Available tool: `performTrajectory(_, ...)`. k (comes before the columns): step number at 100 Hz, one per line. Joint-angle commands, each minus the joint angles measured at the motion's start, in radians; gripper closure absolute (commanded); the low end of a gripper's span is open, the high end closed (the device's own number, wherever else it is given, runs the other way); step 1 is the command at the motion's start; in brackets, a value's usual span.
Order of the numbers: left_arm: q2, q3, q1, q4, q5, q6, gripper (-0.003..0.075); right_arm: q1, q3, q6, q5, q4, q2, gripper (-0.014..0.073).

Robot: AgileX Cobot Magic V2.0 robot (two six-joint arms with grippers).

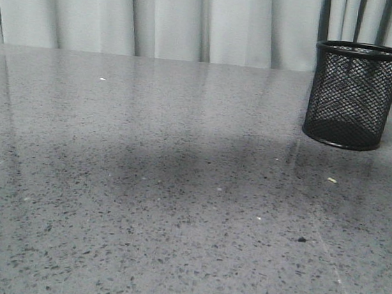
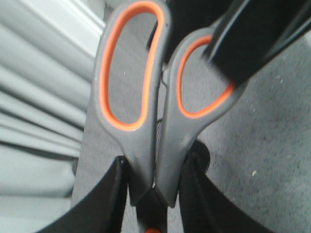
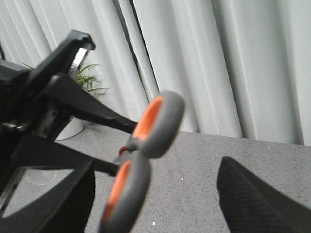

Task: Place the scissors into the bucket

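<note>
pale grey curtains hang in folds behind a speckled grey stone table, glossy enough to carry soft reflections.

the scissors are off the table, held in the left gripper. in the left wrist view the two dark grey handles with their orange-lined loops rise straight out from between the black fingers, which press on the handle shanks from both sides, just above the orange pivot dot that peeks in at the frame's edge. the handles lie closed against each other. the blades are out of sight. a blurred black shape crosses over the smaller loop; what it is cannot be told.

the right wrist view catches the same scissors edge-on, loops stacked one above the other, with the left arm's black gripper body and fingers reaching in from the side to hold them in the air over the table. that view also shows a green potted plant by the curtain, which no other view has. the right gripper has its fingers spread wide apart with nothing between them, and the scissors' handles float beyond that gap, not touched by them.

the front view shows neither arm nor scissors. it shows the bucket, standing upright near the table's far right corner, close to the far edge, its mesh see-through.
</note>
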Motion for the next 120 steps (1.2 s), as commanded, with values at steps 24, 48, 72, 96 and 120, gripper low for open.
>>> performTrajectory(24,-0.068,-0.025,-0.096,-0.047,-0.113,-0.001,0.0669,-0.003,-0.035,-0.013,-0.170,0.075,0.053,0.0116)
performTrajectory(48,-0.073,-0.025,-0.102,-0.047,-0.103,-0.005,0.0659,-0.003,-0.035,-0.013,-0.187,0.100,0.080,0.0657)
performTrajectory(72,-0.152,-0.025,-0.098,-0.036,-0.107,-0.066,0.0323,-0.074,-0.035,-0.013,-0.095,0.096,0.080,0.0652)
performTrajectory(96,-0.299,-0.025,-0.098,0.078,-0.041,-0.319,0.0683,-0.267,-0.129,-0.013,0.119,-0.036,0.082,0.0652)
performTrajectory(120,-0.483,0.055,-0.098,0.295,-0.052,-0.653,0.0740,-0.309,-0.366,-0.017,0.470,-0.182,0.181,0.0652)
